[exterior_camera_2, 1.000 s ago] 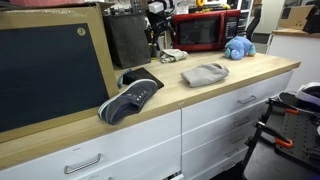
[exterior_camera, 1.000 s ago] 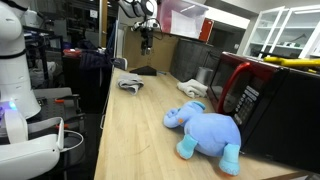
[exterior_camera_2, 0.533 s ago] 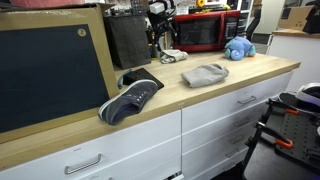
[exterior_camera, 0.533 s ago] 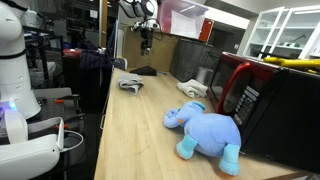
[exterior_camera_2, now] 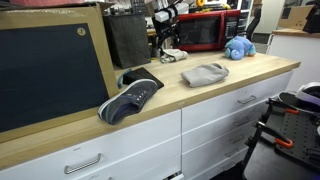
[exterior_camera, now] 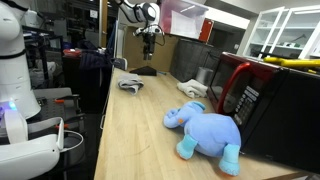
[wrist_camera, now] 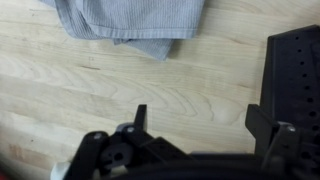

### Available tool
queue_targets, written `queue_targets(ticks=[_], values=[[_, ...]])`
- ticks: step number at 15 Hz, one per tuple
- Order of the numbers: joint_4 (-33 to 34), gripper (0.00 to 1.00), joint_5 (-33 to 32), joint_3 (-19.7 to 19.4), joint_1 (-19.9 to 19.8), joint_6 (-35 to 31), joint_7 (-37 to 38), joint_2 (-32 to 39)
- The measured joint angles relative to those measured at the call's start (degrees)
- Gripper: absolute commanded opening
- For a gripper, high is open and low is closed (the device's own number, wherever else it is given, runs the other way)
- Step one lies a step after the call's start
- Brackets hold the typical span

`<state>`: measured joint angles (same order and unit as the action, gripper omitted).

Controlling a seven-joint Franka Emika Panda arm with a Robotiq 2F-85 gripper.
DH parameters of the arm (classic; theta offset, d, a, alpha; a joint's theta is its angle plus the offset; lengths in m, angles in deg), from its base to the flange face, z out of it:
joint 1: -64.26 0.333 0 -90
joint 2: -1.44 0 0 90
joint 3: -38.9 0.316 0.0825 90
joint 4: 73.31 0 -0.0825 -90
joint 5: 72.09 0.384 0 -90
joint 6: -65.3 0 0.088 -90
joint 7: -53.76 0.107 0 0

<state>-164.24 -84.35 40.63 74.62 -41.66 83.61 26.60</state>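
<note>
The counter (exterior_camera_2: 230, 82) is a long light-wood top over white drawers. At its rear stands a red microwave (exterior_camera_2: 200, 32). A blue plush elephant (exterior_camera: 205, 130) lies on the counter just beside the microwave. A folded grey towel (exterior_camera_2: 205, 74) lies mid-counter. A dark shoe (exterior_camera_2: 130, 98) with a white sole rests near the front edge, well apart from the elephant. A small light bundle (exterior_camera_2: 172, 55) lies in front of the microwave.

The arm (exterior_camera: 132, 12) reaches in from above. In both exterior views the fingers (exterior_camera: 148, 42) hang high over the counter and touch nothing.

In the wrist view a grey cloth (wrist_camera: 130, 25) with a fine ribbed weave lies flat on the wood at the top edge of the frame. It lies ahead of the fingers (wrist_camera: 140, 116), toward the left one. It is not between them, and bare wood separates them. The fingers are spread wide and hold nothing. A black perforated panel (wrist_camera: 292, 80) stands at the right, beside the right finger. Which exterior-view textile matches the grey cloth cannot be determined.
</note>
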Motion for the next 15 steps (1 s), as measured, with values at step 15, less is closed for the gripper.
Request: queue_targets(ticks=[15], values=[[-24.4,1.00,3.9,-2.0,-5.6,-11.5,-8.2,-8.1]])
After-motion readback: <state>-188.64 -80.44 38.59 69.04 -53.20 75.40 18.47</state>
